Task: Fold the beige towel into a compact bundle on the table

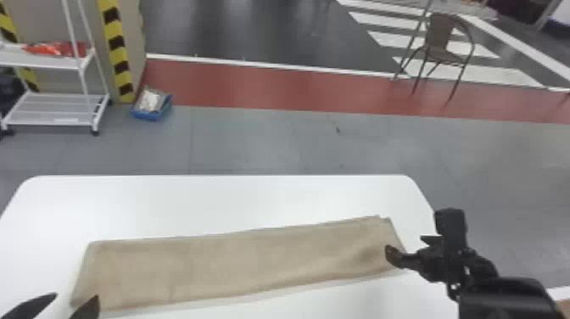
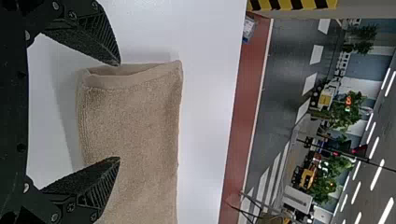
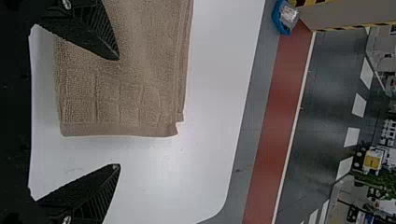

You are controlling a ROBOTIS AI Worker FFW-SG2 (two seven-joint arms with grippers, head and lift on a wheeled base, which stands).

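On the white table (image 1: 220,199), your beige towel (image 1: 237,265) lies as a long, flat strip running left to right. The step in hand looks like folding it across its length. Both your left gripper (image 2: 119,111) and your right gripper (image 3: 118,112) are spread open with nothing in them, each with one finger over cloth and the other at or past an end. Slide the outer finger under every layer before closing; the left end (image 2: 133,77) gapes between layers, so a shallow pinch could catch only the top. Lift low and lay the end down square, smoothing the ripple near the right end (image 3: 121,129). That end sits nearer the table's side edge, so keep your swing inward; beyond the far long edge you have broad bare tabletop.
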